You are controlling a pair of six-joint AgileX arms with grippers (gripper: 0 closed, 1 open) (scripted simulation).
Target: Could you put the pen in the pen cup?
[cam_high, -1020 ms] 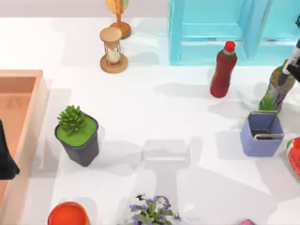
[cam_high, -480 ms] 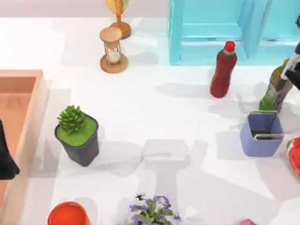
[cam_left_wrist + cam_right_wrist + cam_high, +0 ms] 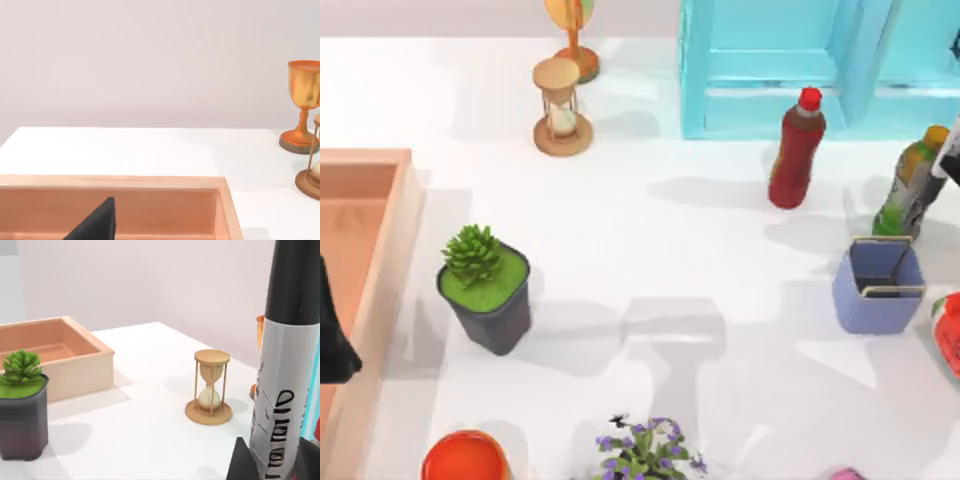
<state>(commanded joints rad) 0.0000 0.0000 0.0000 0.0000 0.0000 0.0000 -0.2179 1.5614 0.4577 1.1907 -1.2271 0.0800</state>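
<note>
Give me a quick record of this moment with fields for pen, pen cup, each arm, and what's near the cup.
pen: upright in the right gripper, close to the wrist camera
pen cup: blue square cup at the table's right side, nothing in it
right arm: at the top view's right edge, above the cup
left arm: parked over the wooden tray, left side
near cup: green bottle, red-capped bottle

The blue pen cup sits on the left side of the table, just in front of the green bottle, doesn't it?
Not quite: the pen cup is on the table's right side, as the top view shows. It does sit just in front of the green bottle.
</note>
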